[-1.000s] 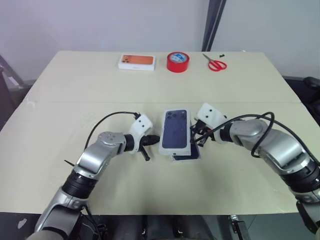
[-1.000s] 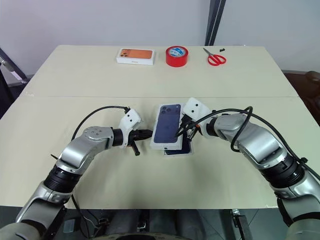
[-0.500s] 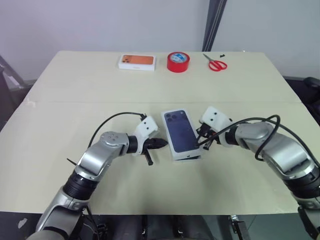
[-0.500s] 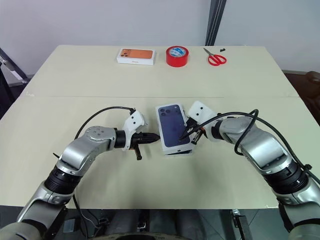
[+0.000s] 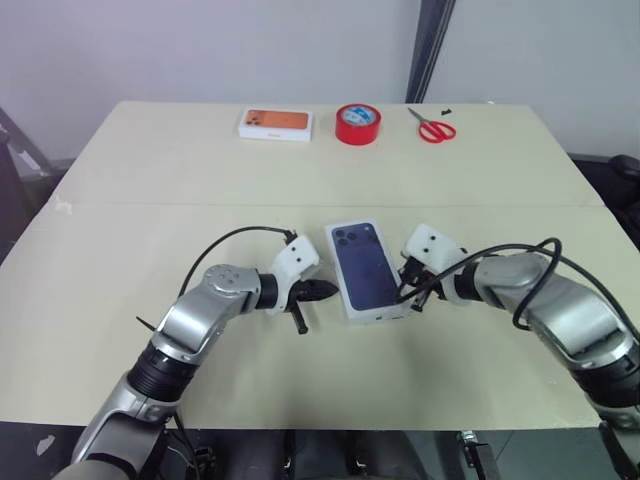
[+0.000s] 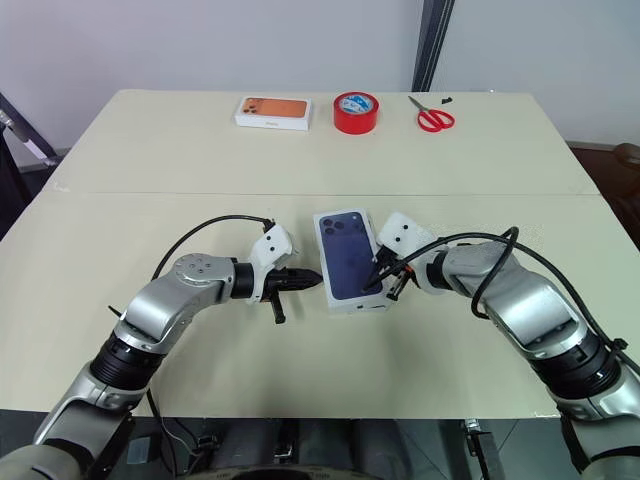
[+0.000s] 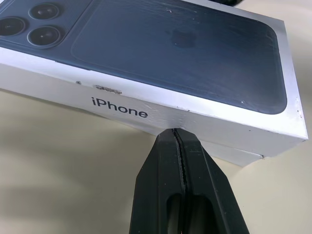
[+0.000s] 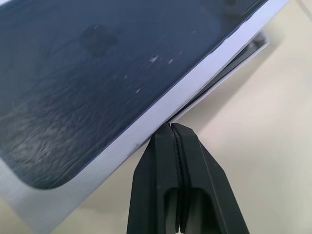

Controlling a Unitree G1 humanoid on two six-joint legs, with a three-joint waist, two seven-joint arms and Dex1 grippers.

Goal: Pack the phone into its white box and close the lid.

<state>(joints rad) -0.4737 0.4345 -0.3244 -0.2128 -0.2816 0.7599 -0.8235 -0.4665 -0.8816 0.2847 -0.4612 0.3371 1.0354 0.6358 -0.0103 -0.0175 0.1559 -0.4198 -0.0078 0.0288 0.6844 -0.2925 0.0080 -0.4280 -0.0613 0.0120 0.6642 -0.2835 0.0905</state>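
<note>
The lid (image 5: 364, 268), white with a dark blue phone picture on top, lies in the middle of the table over the white box (image 7: 243, 155), slightly skewed. A thin strip of the box base shows under the lid's edge. The phone is hidden. My left gripper (image 5: 330, 291) is shut, its tip touching the lid's left side wall just under the "iPhone" lettering. My right gripper (image 5: 403, 296) is shut too, its tip against the lid's right side near the front corner, where the base (image 8: 234, 66) peeks out. Neither gripper holds anything.
Along the table's far edge stand a white box with an orange top (image 5: 275, 123), a red tape roll (image 5: 356, 123) and red-handled scissors (image 5: 432, 127). A seam runs across the table behind the box.
The lid's near end has swung to the right and now covers the dark part that showed below it. My left gripper followed it rightward; my right gripper drew back a little toward me.
</note>
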